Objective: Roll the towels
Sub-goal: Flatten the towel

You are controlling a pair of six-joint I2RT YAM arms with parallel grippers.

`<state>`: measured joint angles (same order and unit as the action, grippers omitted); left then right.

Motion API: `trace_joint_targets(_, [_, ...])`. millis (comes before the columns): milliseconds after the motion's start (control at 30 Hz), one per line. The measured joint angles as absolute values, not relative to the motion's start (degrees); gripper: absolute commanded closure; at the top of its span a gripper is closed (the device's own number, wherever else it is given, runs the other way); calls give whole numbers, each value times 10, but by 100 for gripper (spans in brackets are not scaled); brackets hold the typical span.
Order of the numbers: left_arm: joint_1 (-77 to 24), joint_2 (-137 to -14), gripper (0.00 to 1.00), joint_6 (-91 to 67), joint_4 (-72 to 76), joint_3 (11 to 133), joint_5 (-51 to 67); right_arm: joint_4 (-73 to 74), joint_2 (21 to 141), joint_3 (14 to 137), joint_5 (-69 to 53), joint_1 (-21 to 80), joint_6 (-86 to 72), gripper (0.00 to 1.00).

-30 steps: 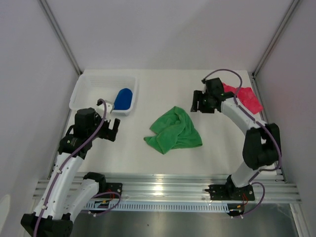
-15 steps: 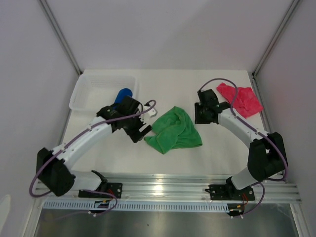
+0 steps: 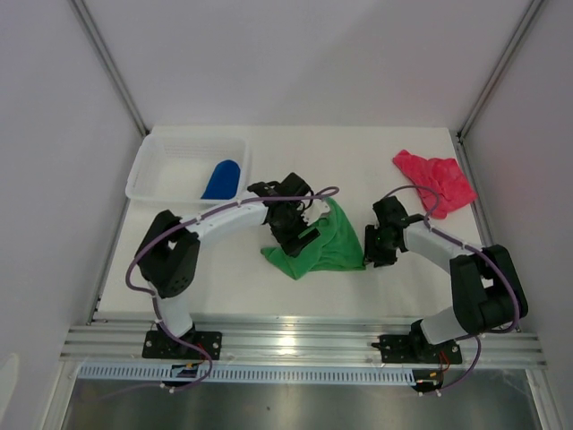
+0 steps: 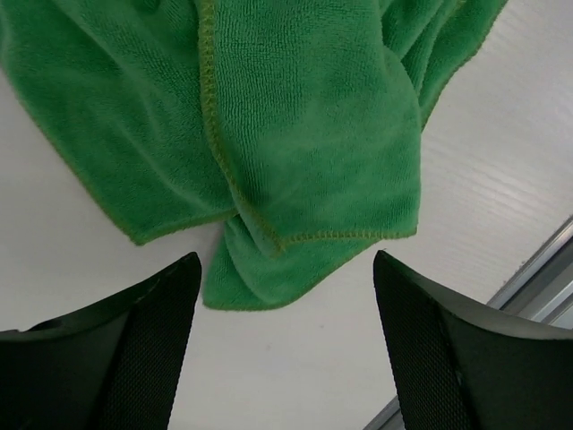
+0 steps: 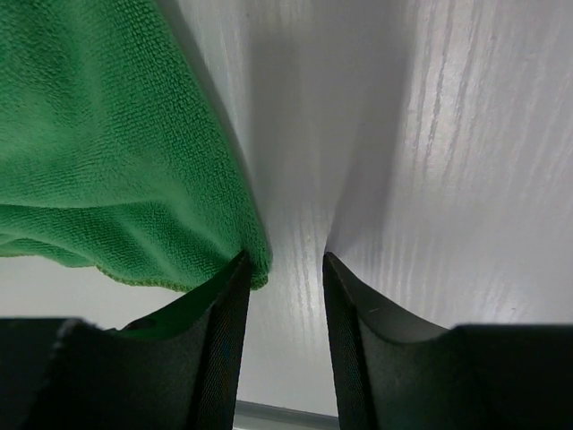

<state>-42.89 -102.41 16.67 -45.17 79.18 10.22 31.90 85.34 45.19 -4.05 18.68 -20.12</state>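
A crumpled green towel point(image 3: 327, 244) lies in the middle of the table. My left gripper point(image 3: 300, 235) hovers over its left half, jaws wide open; in the left wrist view the green towel point(image 4: 295, 134) has a corner just ahead of the gripper point(image 4: 286, 269). My right gripper point(image 3: 372, 254) stands at the towel's right corner, tips down on the table. In the right wrist view its left fingertip point(image 5: 235, 273) touches the towel's edge point(image 5: 107, 170), with bare table in the narrow gap. A pink-red towel point(image 3: 436, 179) lies at the back right. A blue towel point(image 3: 222, 179) sits in the basket.
The white mesh basket point(image 3: 170, 161) stands at the back left. Grey walls and metal posts close in the table on three sides. An aluminium rail point(image 3: 295, 345) with the arm bases runs along the near edge.
My left arm swung from beside the basket to over the green towel. My right arm came forward from the pink-red towel to the green towel's right corner, and its jaws narrowed.
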Motion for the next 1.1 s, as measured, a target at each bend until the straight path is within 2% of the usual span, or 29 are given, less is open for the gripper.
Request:
trace_joint_targets(133, [-432, -1066, 29, 151, -435, 792, 92, 292, 838, 431, -62, 187, -210, 58])
trace_joint_targets(200, [-431, -1077, 36, 149, -427, 792, 81, 281, 836, 428, -70, 189, -212, 58])
trace_joint_targets(300, [-430, -1081, 52, 146, -414, 792, 68, 267, 828, 419, -77, 195, -215, 57])
trace_joint_targets(333, [-430, -1081, 63, 145, -410, 792, 66, 264, 824, 416, -79, 198, -215, 57])
trace_joint_targets(400, [-430, -1081, 79, 143, -407, 792, 67, 257, 811, 407, -85, 203, -218, 58])
trace_joint_targets(433, [-430, -1081, 94, 142, -406, 792, 67, 254, 804, 403, -89, 206, -220, 59])
trace_joint_targets(467, [-430, -1081, 99, 139, -406, 792, 67, 248, 798, 401, -93, 207, -222, 60])
trace_joint_targets(667, [-430, -1081, 99, 145, -406, 792, 79, 209, 811, 397, -111, 209, -234, 69])
trace_joint_targets(700, [-430, -1081, 99, 145, -406, 792, 82, 204, 816, 397, -114, 209, -236, 79])
trace_joint_targets(767, [-430, -1081, 99, 145, -406, 791, 89, 197, 823, 395, -120, 209, -238, 87])
trace_joint_targets(800, [-430, -1081, 99, 145, -406, 791, 93, 196, 824, 394, -121, 209, -239, 100])
trace_joint_targets(1100, [-406, -1052, 99, 152, -458, 828, 120, 229, 795, 419, -129, 165, -221, 100])
